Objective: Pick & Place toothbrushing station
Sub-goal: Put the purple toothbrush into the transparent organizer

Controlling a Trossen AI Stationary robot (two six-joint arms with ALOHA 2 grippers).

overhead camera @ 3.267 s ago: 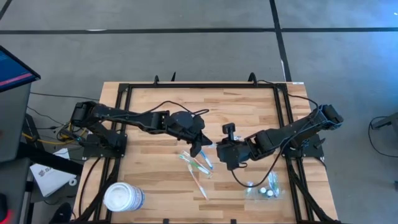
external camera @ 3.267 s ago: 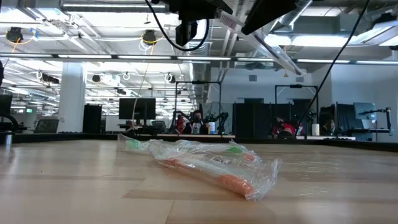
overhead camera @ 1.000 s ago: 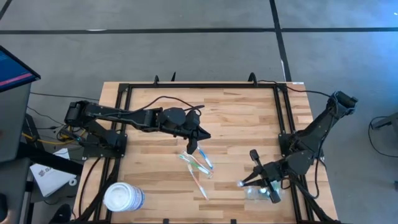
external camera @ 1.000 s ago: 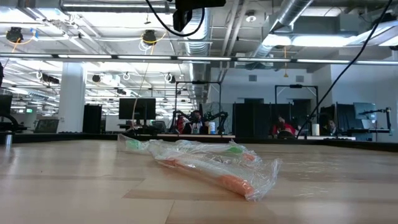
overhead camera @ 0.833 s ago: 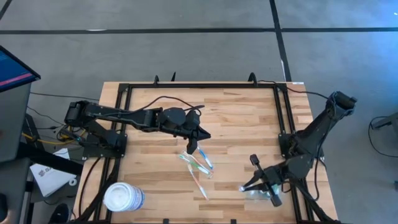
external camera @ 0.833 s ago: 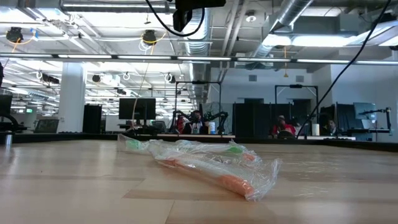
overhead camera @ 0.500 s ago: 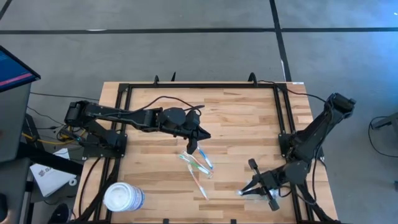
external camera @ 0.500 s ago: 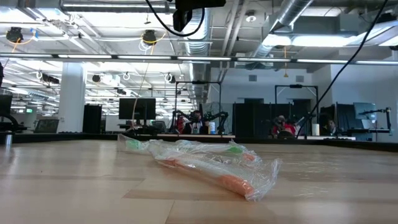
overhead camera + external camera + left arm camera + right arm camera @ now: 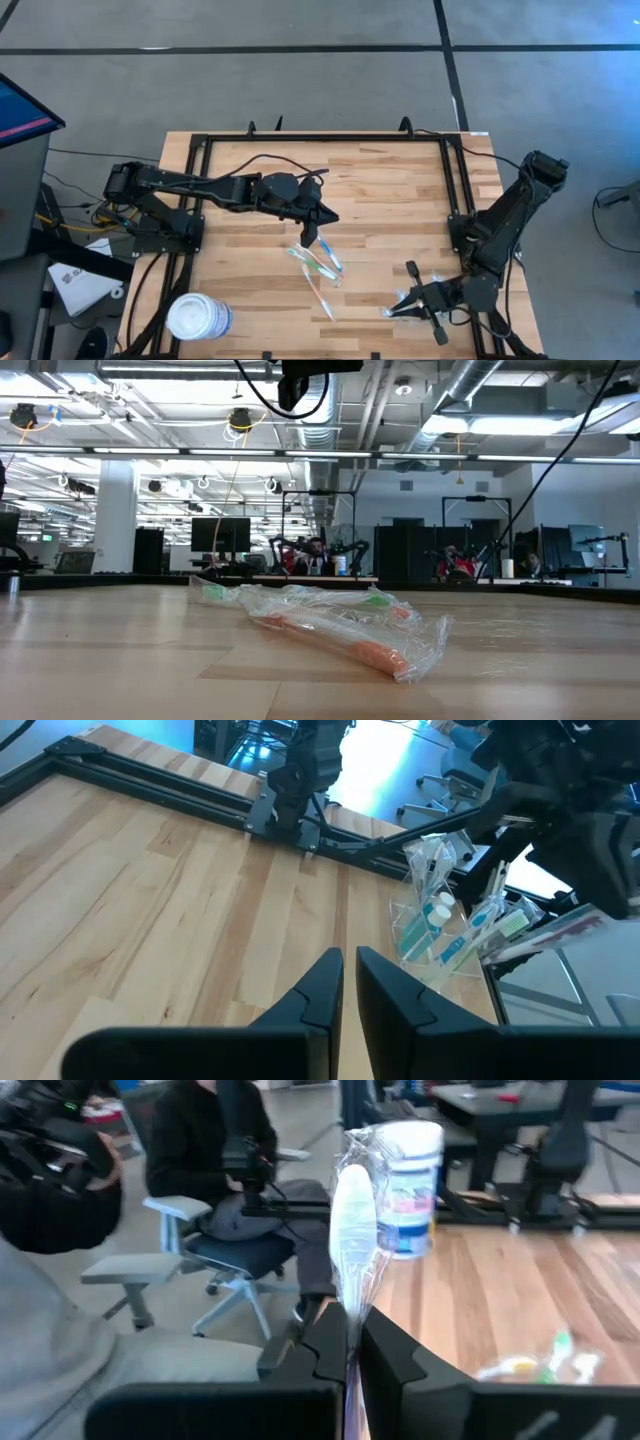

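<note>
Right end effector [image 9: 352, 1342] is pinching shut on a clear wrapped toothbrush pkg [image 9: 353, 1230] near the tabletop [image 9: 385, 190] edge at approx 5 o'clock. Left end effector [image 9: 348, 982], fingers nearly closed w/ nothing between, is hovering near centre. Left wrist view alone is showing the toothbrushing station [image 9: 445, 910], see-through, standing at that same 5 o'clock corner beside the right arm. Right wrist view is catching the white tub [image 9: 410, 1175] and a seated person [image 9: 215, 1150] beyond.
</note>
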